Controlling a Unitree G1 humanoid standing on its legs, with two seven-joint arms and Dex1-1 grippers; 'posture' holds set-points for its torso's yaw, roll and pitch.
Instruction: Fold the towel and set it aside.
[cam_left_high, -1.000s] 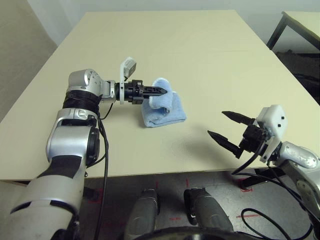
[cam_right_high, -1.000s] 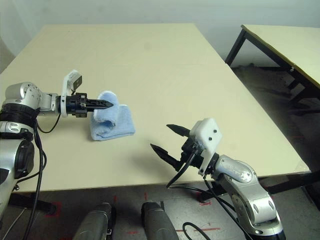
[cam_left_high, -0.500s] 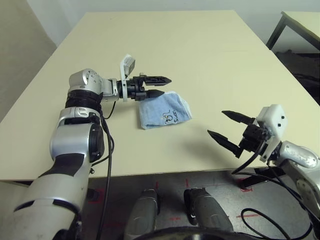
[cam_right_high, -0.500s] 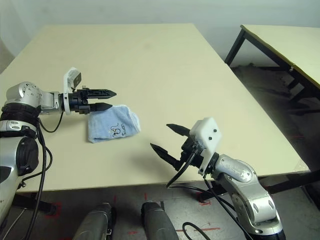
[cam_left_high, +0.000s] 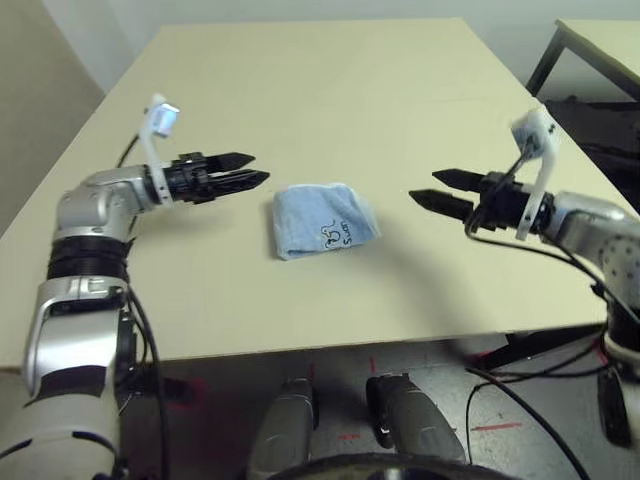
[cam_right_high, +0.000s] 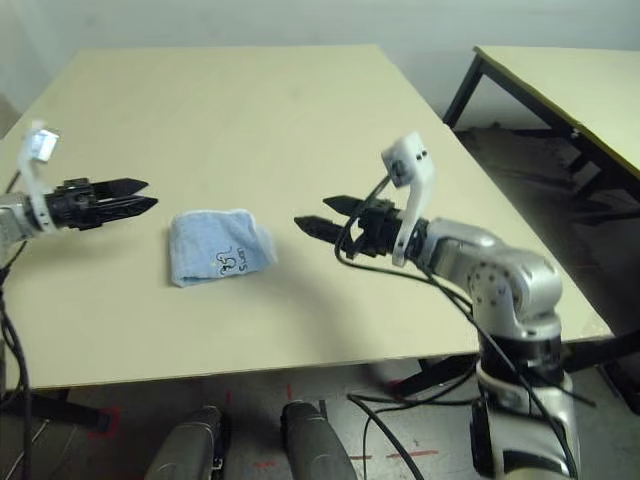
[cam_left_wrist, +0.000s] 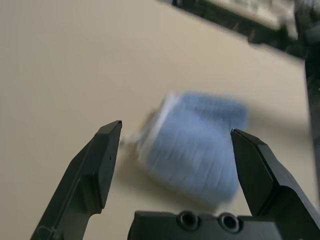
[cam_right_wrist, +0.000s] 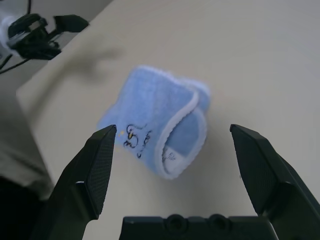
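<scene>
The towel (cam_left_high: 322, 220) lies folded on the tan table (cam_left_high: 330, 80), light blue with white edging and a dark embroidered motif facing up. It lies free of both grippers. My left gripper (cam_left_high: 256, 168) hovers open a short way to the towel's left, fingers pointing at it; the left wrist view looks at the towel (cam_left_wrist: 197, 142) between its fingers (cam_left_wrist: 102, 155). On the towel's right, my right gripper (cam_left_high: 424, 186) is open too and points at it. The right wrist view looks down on the towel (cam_right_wrist: 160, 125) and also catches the left gripper (cam_right_wrist: 45, 32) beyond it.
A second table (cam_right_high: 560, 80) with a dark frame stands to the right across a gap of floor. The towel lies not far from the table's front edge (cam_left_high: 300, 345). Black cables (cam_right_high: 400, 270) hang from the right arm.
My left gripper opened, let go of the towel and drew back to the left. The towel dropped flat, motif up. The right arm rose and swung in toward the towel.
</scene>
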